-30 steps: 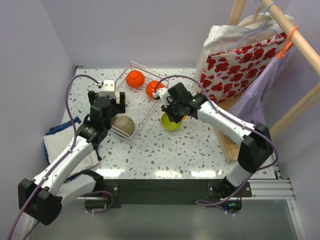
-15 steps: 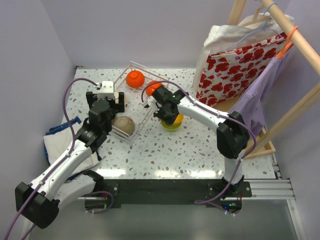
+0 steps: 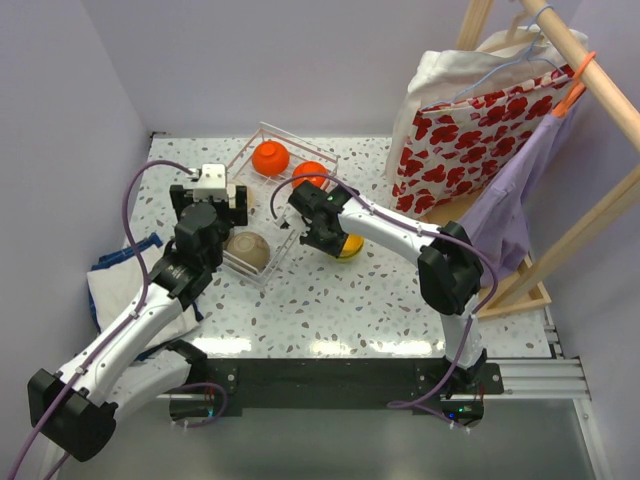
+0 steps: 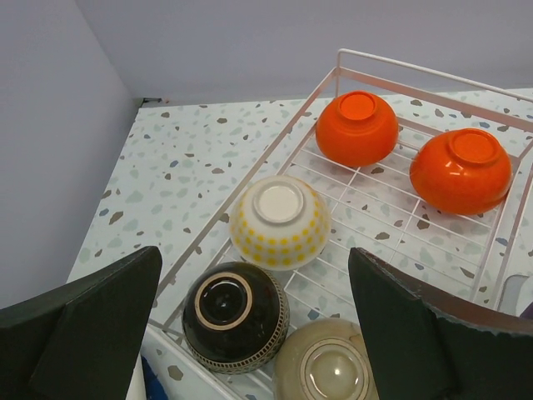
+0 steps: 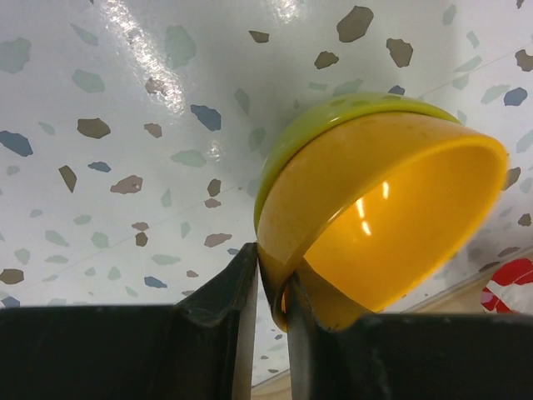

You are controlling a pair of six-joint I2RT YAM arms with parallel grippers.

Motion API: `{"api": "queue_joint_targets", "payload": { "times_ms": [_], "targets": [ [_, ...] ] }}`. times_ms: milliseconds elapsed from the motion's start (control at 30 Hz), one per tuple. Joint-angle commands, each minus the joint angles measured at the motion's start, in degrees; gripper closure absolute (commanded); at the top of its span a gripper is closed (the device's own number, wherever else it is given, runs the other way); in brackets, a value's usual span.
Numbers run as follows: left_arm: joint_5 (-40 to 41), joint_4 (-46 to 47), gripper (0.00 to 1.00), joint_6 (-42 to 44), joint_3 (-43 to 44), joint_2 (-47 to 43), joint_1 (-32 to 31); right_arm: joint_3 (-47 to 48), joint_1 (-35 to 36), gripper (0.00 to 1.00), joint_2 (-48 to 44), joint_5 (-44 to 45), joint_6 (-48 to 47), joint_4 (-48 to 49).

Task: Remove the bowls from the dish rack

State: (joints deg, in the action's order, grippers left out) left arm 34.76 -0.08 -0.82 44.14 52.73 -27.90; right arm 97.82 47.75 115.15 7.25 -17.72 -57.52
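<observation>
A wooden clothes rack [image 3: 590, 70] stands at the right of the speckled table [image 3: 340, 300], hung with a white bag printed with red flowers [image 3: 470, 135] and a purple garment [image 3: 505, 195]. A white cloth [image 3: 115, 295] lies at the table's left edge, under the left arm. The dish rack [image 3: 262, 135] sits at the back left of the table, its right wire wall just beside the right arm's wrist.

The left gripper [image 4: 254, 258] hovers above the near end of the dish rack with its fingers spread wide, holding and touching nothing. The right gripper [image 5: 271, 292] is above the table just right of the dish rack. Its fingers are slightly open and opening around the rim of the yellow-orange bowl [image 5: 383, 217], one finger inside and one outside. That bowl is tilted and sits nested in the lime green bowl [image 5: 333, 112], which rests on the table. Only the green bowl's rim shows.

Five bowls are in the dish rack, all upside down: two orange-red bowls [image 4: 356, 127] [image 4: 460, 169] at the far end, one cream bowl with yellow dots [image 4: 279, 221] in the middle, and one dark brown bowl [image 4: 235, 312] touching one tan bowl [image 4: 329, 367] at the near end. Two bowls are outside it, one yellow-orange and one lime green. That makes seven bowls.
</observation>
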Motion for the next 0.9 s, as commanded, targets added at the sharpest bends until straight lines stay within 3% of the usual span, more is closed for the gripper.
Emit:
{"api": "queue_joint_targets", "payload": {
  "times_ms": [0,167,867],
  "targets": [
    [0.4,3.7,0.01,0.4,-0.5,-0.9,-0.3,2.3,0.5,0.72,-0.3,2.9,-0.7,-1.9],
    [-0.2,3.9,0.00,0.5,-0.6,-0.9,-0.3,0.8,1.0,0.58,-1.5,3.3,1.2,-0.2],
    [-1.7,3.9,0.01,0.3,-0.7,-0.5,-0.2,-5.8,4.0,0.55,-10.3,4.4,9.4,11.5]
  ]
}}
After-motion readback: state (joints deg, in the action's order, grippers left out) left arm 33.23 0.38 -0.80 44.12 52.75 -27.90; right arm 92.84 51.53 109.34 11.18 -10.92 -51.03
